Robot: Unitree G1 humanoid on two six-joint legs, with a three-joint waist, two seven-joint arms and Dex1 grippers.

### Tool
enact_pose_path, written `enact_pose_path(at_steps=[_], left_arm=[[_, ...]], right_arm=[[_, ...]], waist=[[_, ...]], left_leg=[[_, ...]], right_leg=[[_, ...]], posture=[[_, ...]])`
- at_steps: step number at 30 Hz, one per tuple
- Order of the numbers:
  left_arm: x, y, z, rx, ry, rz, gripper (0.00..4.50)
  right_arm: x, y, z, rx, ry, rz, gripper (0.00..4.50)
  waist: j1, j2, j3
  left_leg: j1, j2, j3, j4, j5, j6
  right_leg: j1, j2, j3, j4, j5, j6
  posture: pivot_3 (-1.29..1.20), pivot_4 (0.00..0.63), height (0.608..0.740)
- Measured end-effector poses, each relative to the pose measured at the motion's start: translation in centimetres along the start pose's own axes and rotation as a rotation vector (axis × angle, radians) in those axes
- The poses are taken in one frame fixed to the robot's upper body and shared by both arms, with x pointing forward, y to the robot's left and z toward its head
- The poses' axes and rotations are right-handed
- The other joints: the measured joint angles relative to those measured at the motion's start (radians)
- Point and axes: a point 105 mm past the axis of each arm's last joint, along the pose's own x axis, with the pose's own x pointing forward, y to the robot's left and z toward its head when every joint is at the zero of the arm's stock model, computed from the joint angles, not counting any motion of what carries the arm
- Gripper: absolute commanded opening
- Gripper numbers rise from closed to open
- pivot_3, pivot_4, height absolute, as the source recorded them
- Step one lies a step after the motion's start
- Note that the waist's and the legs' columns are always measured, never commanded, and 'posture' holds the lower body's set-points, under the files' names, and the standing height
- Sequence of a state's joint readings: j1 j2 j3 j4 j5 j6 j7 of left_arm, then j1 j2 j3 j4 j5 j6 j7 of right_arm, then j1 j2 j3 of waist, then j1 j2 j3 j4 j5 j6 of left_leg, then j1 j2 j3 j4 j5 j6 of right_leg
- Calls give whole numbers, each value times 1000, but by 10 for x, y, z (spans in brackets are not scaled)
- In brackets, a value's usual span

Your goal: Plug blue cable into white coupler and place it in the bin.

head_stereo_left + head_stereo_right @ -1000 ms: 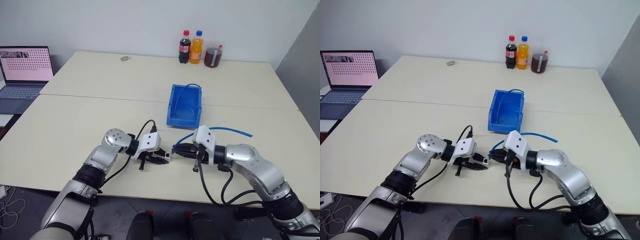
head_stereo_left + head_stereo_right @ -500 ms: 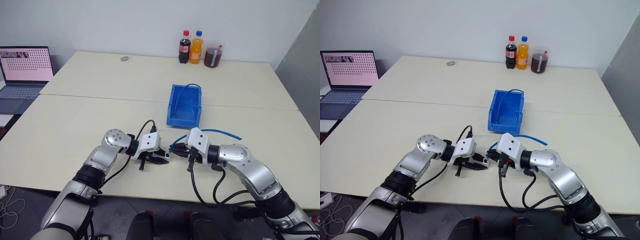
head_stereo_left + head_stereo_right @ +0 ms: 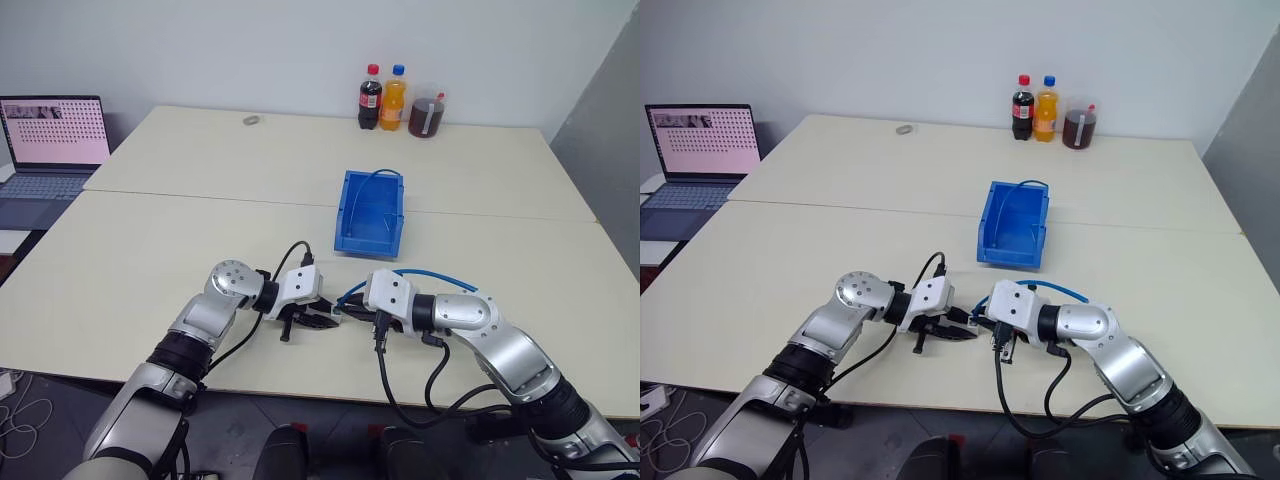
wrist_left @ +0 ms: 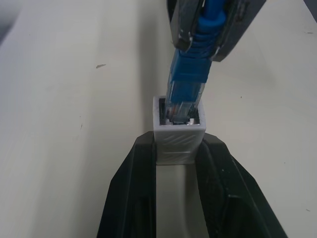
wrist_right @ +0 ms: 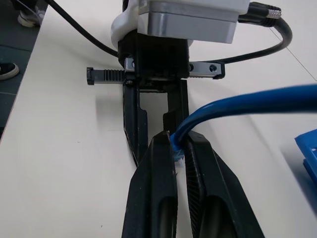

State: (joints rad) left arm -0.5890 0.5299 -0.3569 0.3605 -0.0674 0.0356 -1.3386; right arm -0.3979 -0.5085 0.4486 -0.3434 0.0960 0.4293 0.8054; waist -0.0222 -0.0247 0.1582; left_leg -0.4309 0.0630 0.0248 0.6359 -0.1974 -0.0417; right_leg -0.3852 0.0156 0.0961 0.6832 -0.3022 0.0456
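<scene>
Left gripper (image 4: 179, 148): jaws narrow, clamped on either side of the white coupler (image 4: 179, 134), socket mouth facing the other arm.

Right gripper (image 5: 179, 148): jaws nearly together, pinching the blue cable (image 5: 237, 101) just behind its clear plug (image 4: 182, 106); the plug's tip sits inside the coupler's socket, seemingly not fully home.

Both are held low over the near edge of the table (image 3: 150, 240), tip to tip, the cable arching back over the right wrist.

The blue bin (image 3: 371, 212) stands well apart, further up the table, with another thin blue cable (image 3: 372, 176) arched in it.

Two drinks bottles (image 3: 397, 98) and a jug of dark liquid at the far edge; laptop (image 3: 52, 135) at the left.

Step in hand: insertion. Next, I'd judge, a straight push until the plug latches, then carrying the joined pair to the bin.
</scene>
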Motion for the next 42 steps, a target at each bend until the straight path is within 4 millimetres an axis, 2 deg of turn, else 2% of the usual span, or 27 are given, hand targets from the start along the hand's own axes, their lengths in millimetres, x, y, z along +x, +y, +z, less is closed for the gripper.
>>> enact_pose_path(at_steps=[11, 21, 32, 37, 39, 42], left_arm=[[1, 0, 0, 2, -3, 0, 765], [1, 0, -2, 3, 0, -2, 765], [2, 0, -5, 2, 15, -4, 765], [2, -1, -8, -8, 29, -3, 765], [2, -2, -10, -15, 35, -2, 765], [2, -2, -11, -22, 40, -2, 765]], right_arm=[[2, -3, 1, -14, 41, 77, 0], [13, -10, 7, 14, 109, 188, 0], [13, -6, -3, 26, 118, 197, 0], [18, -5, -7, 71, 101, 195, 0], [20, -4, -10, 90, 92, 194, 0], [22, -3, -12, 100, 79, 190, 0]], waist=[[3, 1, -1], [3, 3, -3], [1, 2, -16], [-4, 2, -21], [-7, 1, -25], [-7, 3, -28]], left_leg=[[0, 0, 0, 1, 0, 0], [0, 0, 0, 2, 0, 0], [2, 1, 1, 1, 0, 0], [13, 1, 2, -3, 0, 0], [17, 1, 2, -6, 0, 0], [20, 1, 2, -7, 0, 0]], right_leg=[[0, 0, 0, 0, 0, 0], [0, 0, 0, 0, 0, 0], [1, 0, 0, 0, 0, 0], [9, 0, 1, -1, -3, 2], [12, 0, 1, -2, -7, -4], [12, 0, 1, -2, -8, -6]], posture=[[0, 150, 740], [0, 150, 740], [0, 150, 740], [0, 150, 740], [0, 150, 740], [0, 150, 740]])
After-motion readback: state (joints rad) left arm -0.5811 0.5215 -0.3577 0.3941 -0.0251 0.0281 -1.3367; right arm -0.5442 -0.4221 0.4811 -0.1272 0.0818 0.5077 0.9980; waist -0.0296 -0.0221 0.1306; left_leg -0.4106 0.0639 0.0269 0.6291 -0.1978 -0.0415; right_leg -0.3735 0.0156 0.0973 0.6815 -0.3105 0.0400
